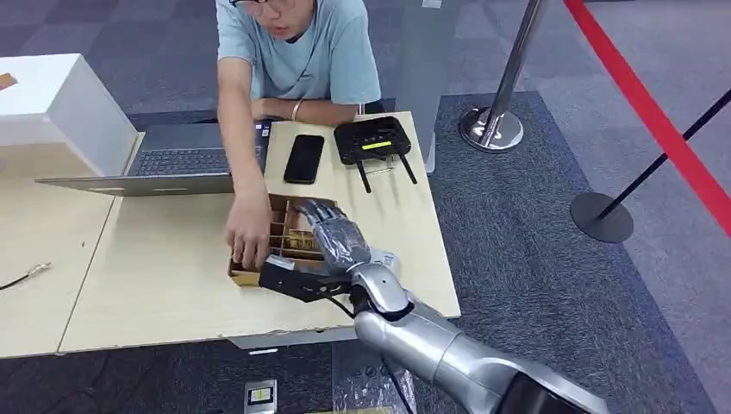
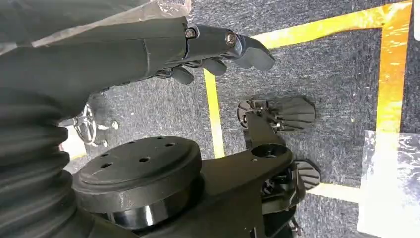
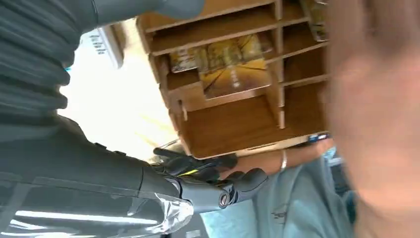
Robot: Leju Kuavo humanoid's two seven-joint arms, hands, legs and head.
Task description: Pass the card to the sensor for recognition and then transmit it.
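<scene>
The right hand [image 1: 332, 237] reaches over the wooden divided box [image 1: 289, 226] on the table [image 1: 155, 276]; its fingers [image 3: 242, 181] extend together with nothing between them, thumb out to the side, touching no card. The card [image 3: 233, 69], yellow-gold with a dark printed picture, lies tilted in one of the box's middle compartments, apart from the fingers. The right wrist view shows that printed face and the slotted partitions, where the head view gives just a yellowish patch behind the wrist. The head view shows a person's hand [image 1: 248, 228] resting on the box's left edge, and beyond it a laptop [image 1: 172, 164], a phone [image 1: 303, 159] and a black device [image 1: 372, 140]. The left hand [image 2: 198, 47] hangs over carpet, fingers nearly straight, holding nothing.
</scene>
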